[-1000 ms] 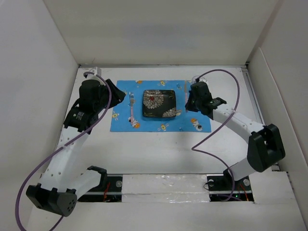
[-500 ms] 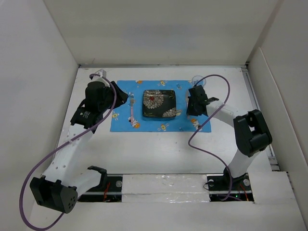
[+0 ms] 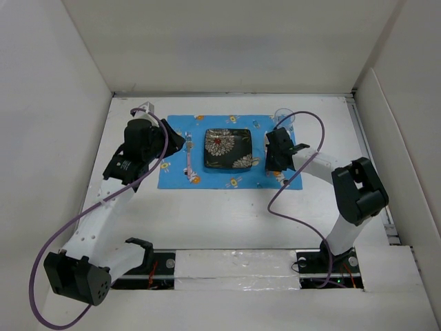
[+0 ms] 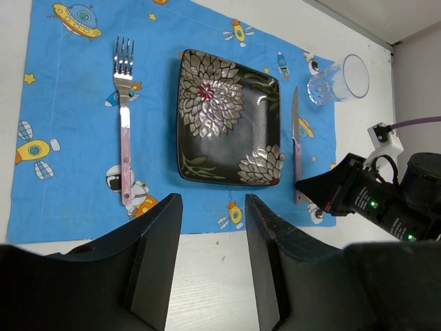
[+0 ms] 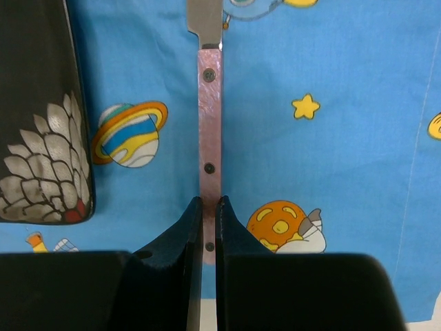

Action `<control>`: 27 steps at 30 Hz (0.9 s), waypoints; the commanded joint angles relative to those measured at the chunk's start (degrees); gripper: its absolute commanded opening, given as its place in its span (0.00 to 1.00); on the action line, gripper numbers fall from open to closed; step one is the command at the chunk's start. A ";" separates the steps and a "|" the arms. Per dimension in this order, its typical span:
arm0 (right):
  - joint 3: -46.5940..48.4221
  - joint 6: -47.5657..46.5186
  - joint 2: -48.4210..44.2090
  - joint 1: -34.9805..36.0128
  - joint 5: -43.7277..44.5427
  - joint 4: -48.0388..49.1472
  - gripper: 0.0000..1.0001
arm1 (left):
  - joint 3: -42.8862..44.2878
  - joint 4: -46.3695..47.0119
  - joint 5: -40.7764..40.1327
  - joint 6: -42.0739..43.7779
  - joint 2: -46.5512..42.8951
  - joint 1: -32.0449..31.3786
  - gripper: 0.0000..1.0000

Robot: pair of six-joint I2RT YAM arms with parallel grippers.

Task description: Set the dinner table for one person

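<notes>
On the white dinner table [image 3: 220, 221] lies a blue cartoon-print mat [image 3: 207, 177]. On it are a black flowered square plate [image 3: 228, 149], a pink-handled fork [image 3: 187, 157] to its left and a pink-handled knife [image 4: 295, 138] to its right. A clear glass [image 3: 283, 115] stands at the mat's far right corner. My right gripper [image 5: 209, 201] is shut to a hairline slit, tips gripping the knife handle [image 5: 209, 103], which lies flat on the mat. My left gripper [image 4: 213, 262] is open and empty, held high over the mat's left part [image 3: 172, 141].
Upright white panels [image 3: 69, 103] wall the table on the left, back and right. The right arm's purple cable [image 3: 296, 207] loops over the table in front of the mat. The arm bases sit at the near edge.
My right gripper has come nearer and down, gripping the knife handle, and the glass behind it has come into view. The left arm has shifted slightly.
</notes>
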 commanded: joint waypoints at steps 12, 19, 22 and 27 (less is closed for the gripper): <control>-1.93 -1.05 -3.13 2.34 1.94 -4.25 0.07 | -2.03 3.55 1.12 -0.12 -0.59 -0.27 0.43; 1.22 -1.49 -6.64 2.34 0.11 -7.68 0.53 | -0.19 2.49 -0.29 0.41 0.46 -0.27 0.53; 6.49 -2.98 -9.28 2.34 -0.34 -12.15 0.58 | 1.83 2.23 -0.55 1.46 1.25 -0.27 0.57; 17.81 -2.99 -18.39 2.34 0.97 -18.92 0.58 | 7.45 1.26 -2.13 2.78 3.01 -0.27 0.60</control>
